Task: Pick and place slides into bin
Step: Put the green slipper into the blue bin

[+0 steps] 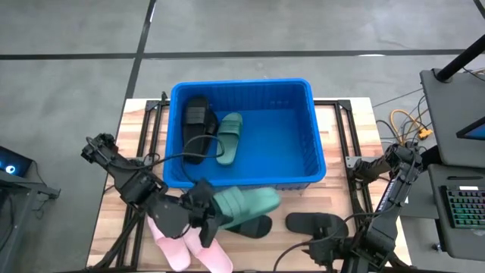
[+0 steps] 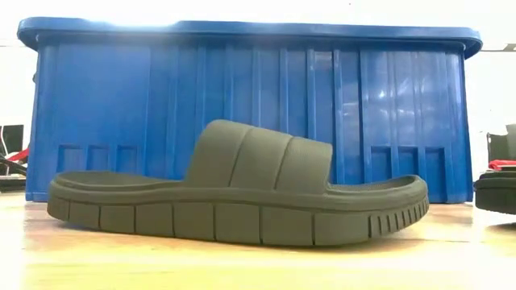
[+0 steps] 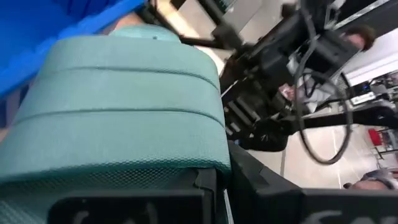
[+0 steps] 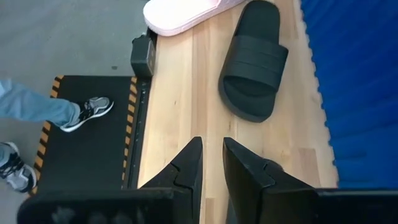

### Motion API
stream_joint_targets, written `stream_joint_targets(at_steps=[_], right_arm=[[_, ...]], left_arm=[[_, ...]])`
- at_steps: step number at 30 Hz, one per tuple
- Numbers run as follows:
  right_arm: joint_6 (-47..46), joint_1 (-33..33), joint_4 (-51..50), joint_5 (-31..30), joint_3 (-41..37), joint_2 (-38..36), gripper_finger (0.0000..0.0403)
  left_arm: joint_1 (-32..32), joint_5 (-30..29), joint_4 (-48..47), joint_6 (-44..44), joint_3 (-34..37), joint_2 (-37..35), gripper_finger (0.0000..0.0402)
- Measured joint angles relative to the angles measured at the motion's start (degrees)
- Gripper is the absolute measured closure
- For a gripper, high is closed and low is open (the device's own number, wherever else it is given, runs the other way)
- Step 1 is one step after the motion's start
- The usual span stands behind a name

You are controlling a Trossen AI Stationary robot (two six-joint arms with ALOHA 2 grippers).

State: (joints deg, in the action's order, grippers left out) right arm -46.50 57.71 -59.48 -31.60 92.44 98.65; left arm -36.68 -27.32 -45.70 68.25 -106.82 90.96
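Left gripper [image 1: 206, 211] clamped on green slide [image 1: 246, 203] to carry to bin [image 1: 314, 163]; right gripper [image 4: 211, 163] waits, slightly apart, empty.

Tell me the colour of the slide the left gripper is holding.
Light green slide, clearest in the high view.

Bright blue ribbed bin [image 1: 318, 155]. Inside: black slide [image 1: 196, 127], sage-green slide [image 1: 229, 137]. Between left jaws, pale green ridged slide [image 1: 246, 202]. Ahead of right jaws, black slide [image 4: 254, 61], light pink slide [image 4: 180, 14].
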Motion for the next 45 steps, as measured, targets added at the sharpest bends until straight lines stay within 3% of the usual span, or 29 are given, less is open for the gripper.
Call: stream_joint_targets(at_steps=[13,19,25,32,40,45], right_arm=[[0.06,0.00,0.12,0.08,0.00,-3.71,0.0349],[0.73,0.00,0.07,-0.13,0.00,-5.42,0.0349],[1.37,0.00,0.04,-0.11,0.00,-7.19,0.0349],[0.18,0.00,-0.23,-0.08,0.00,-8.55,0.0349],[-0.35,0.00,-0.26,0.04,0.00,-9.38,0.0349],[-0.43,0.00,-0.24,-0.04,0.00,-9.79,0.0349]], left_arm=[[1.35,-2.07,-0.27,-4.81,-0.62,-1.07,0.0401],[3.95,-1.38,-0.34,-10.98,-0.92,-1.09,0.0401],[7.56,3.64,-0.96,-18.75,-2.24,-1.33,0.0401],[12.38,11.42,-10.41,-24.14,-5.03,-1.97,0.0401],[16.48,23.13,-11.36,-46.29,-5.23,-3.60,0.0401],[17.19,24.62,-11.39,-61.47,-5.21,-4.83,0.0401]])
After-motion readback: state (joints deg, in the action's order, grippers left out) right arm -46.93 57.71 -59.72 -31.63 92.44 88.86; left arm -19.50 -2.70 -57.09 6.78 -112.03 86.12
